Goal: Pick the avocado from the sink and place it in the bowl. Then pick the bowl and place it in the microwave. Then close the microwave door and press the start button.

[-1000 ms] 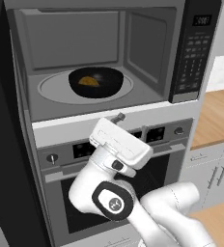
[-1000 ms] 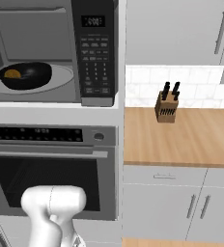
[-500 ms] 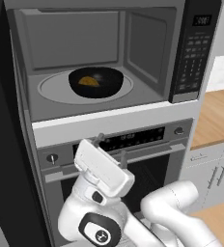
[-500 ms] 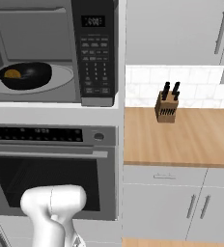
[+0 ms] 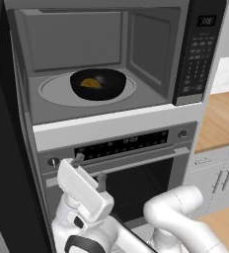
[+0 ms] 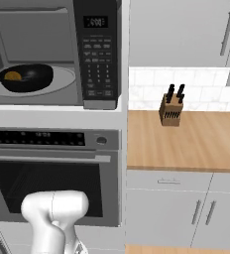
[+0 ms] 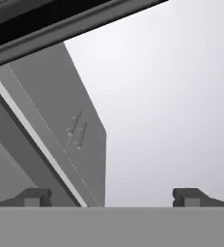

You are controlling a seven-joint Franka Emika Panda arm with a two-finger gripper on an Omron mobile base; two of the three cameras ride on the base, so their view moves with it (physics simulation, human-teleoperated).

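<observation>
While the built-in stainless and black microwave (image 5: 111, 64) stands open, its grey cavity holds the glossy black round bowl (image 5: 97, 84) on the turntable, with the small orange-brown avocado (image 5: 90, 83) inside. Right base view adds a wooden knife block (image 6: 171, 109) on the butcher-block counter (image 6: 186, 141). Low before the oven (image 5: 126, 173), the two-finger gripper (image 5: 89, 171) points upward, jaws spread wide and empty.

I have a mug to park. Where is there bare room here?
The wooden countertop is bare in front of and beside the wooden knife block. Inside the stainless microwave, the glossy black bowl with the avocado fills the turntable's middle, leaving just its rim and corners.
</observation>
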